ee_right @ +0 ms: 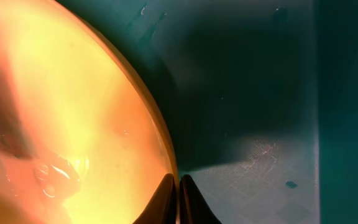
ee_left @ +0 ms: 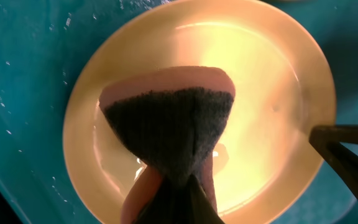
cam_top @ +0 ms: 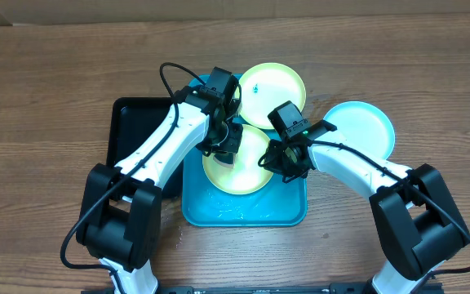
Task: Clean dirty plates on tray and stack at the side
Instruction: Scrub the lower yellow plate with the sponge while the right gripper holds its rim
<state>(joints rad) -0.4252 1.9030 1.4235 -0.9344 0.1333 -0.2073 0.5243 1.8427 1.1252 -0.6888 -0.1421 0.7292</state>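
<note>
Matt wood-grain worktop [cam_top: 47, 73]. Turquoise plastic tray [cam_top: 243, 214], smooth, glossy, wet with droplets. The yellow plate [cam_top: 250, 178] in it is smooth plastic with a wet shine. The sponge [ee_left: 166, 130] has pinkish foam and a dark, rough scouring face. The black tray [cam_top: 133, 122] is plastic with a dull sheen.

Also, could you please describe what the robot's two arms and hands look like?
The left arm and right arm have white links between chunky black joint housings, with thin black cables running alongside. The left hand and right hand are black with slim dark fingers. A small green light glows near the right wrist.
</note>
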